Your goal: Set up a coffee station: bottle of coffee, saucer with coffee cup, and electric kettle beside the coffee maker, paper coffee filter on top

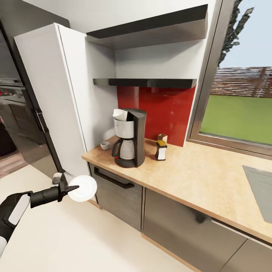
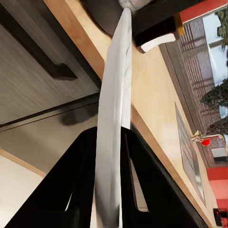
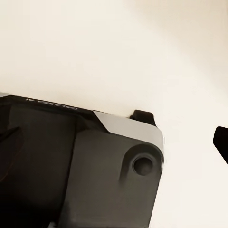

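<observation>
While the left gripper (image 1: 70, 187) hangs over the floor in front of the bench (image 1: 196, 177), its jaws are clamped on the rim of the saucer (image 1: 84, 188), held on edge. On the bench the coffee maker (image 1: 130, 138) stands with the paper coffee filter (image 1: 120, 113) on top. The coffee cup (image 1: 105, 144) sits just beside the coffee maker toward the white cabinet (image 1: 56, 94); the bottle of coffee (image 1: 161, 148) stands near its other side. Whether the right gripper's jaws are apart or together cannot be told.
</observation>
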Robot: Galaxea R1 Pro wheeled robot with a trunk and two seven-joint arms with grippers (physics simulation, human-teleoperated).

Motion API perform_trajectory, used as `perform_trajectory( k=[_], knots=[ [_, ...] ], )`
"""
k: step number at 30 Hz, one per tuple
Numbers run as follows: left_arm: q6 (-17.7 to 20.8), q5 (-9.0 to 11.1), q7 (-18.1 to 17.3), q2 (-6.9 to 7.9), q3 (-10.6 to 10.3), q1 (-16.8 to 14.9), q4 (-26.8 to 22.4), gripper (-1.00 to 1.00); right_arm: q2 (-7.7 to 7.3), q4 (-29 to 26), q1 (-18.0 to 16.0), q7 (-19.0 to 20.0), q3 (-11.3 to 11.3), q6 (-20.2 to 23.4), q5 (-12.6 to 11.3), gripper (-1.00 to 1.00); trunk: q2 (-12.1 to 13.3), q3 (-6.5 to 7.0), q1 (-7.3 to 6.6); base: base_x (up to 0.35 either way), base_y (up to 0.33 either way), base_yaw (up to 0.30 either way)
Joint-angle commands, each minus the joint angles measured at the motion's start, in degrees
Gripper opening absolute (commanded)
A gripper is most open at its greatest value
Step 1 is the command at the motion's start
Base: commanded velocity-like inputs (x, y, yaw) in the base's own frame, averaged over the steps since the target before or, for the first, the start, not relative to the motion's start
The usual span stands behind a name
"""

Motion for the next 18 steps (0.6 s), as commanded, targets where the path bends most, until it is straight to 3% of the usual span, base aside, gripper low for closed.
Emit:
perform_trajectory(
  k=[1,3,6,18],
  knots=[
    [0.12,-0.19,-0.23,0.0,0.06,-0.04,0.04,-1.0,-0.15,-0.1,0.09,2.24,0.44,0.32,-0.53,1.0,-0.07,-0.09,0.01,0.002,0.302,0.0],
    [0.13,-0.19,-0.23,0.0,0.07,-0.04,0.05,-1.0,-0.78,-0.12,0.21,5.83,0.38,0.32,-0.51,1.0,-0.07,-0.09,0.01,0.001,0.302,0.0],
    [0.14,-0.19,-0.23,0.0,0.08,-0.04,0.06,-1.0,-1.37,-0.17,0.31,7.72,0.35,0.32,-0.51,1.0,-0.07,-0.09,0.01,0.0,0.303,0.0],
    [0.23,-0.18,-0.23,0.0,0.07,-0.04,0.06,-1.0,-1.57,-0.19,0.36,8.4,0.34,0.37,-0.48,1.0,-0.07,-0.09,0.01,0.0,0.304,0.0]
  ],
)
